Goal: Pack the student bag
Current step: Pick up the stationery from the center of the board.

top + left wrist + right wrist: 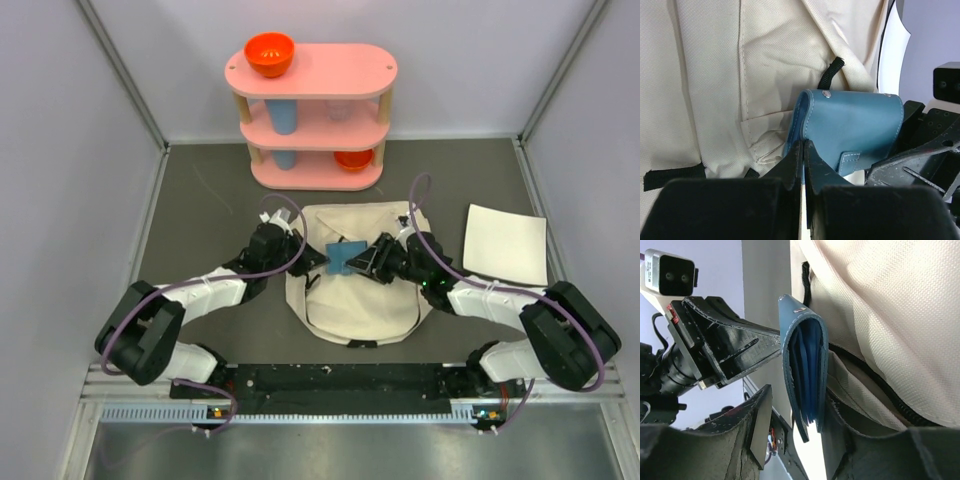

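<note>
While the left gripper [802, 150] has its fingers pressed together on the edge of a stitched, upright blue wallet [850, 125] above the student bag, the right gripper straddles the wallet, jaws apart, one finger clear. The cream canvas bag lies mid-table [200, 210], with both arms crowding its mouth. A white sheet [505, 243] lies to the right and a pink shelf [312, 70] stands behind.

— Where are your 2 arms?
— My left arm [215, 290] and right arm [490, 298] both reach forward and bend inward, wrists low. The tips face each other, near but apart.
— And the grippers?
— My left gripper [803, 150] has its 2 fingers pressed together. My right gripper [797, 405] has its jaws parted.
</note>
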`<state>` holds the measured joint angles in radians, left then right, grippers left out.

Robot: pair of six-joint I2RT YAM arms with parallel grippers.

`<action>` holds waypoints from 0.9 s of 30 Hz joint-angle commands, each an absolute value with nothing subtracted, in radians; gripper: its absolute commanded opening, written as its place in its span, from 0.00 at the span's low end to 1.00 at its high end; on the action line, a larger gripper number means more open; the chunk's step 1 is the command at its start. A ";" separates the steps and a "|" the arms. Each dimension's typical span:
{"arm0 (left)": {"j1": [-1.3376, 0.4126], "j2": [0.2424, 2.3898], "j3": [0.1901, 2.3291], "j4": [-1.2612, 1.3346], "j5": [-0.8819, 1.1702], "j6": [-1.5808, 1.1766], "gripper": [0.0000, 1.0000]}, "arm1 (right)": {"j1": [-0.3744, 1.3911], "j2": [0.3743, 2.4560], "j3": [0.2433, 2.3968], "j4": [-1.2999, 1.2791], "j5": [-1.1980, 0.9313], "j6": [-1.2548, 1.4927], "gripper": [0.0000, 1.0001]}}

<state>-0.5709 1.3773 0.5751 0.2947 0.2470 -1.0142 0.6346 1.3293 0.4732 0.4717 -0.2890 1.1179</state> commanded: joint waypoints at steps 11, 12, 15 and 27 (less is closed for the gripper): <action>-0.577 1.341 0.617 0.240 0.266 -0.849 0.50 | 0.629 1.247 0.508 0.477 -0.224 0.985 0.00; -0.575 1.294 0.626 0.198 0.244 -0.824 0.60 | 0.627 1.179 0.505 0.448 -0.213 0.970 0.00; -0.577 1.221 0.689 0.138 0.157 -0.666 0.82 | 0.627 0.995 0.499 0.272 -0.112 0.910 0.00; -0.613 1.538 1.224 -0.115 0.181 -0.331 0.87 | 0.627 0.514 0.557 -0.439 0.512 0.891 0.00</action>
<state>-0.5804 1.4429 1.1065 0.0059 0.1669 -0.4286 0.6315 0.5804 0.5068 -0.2119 0.2897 0.8967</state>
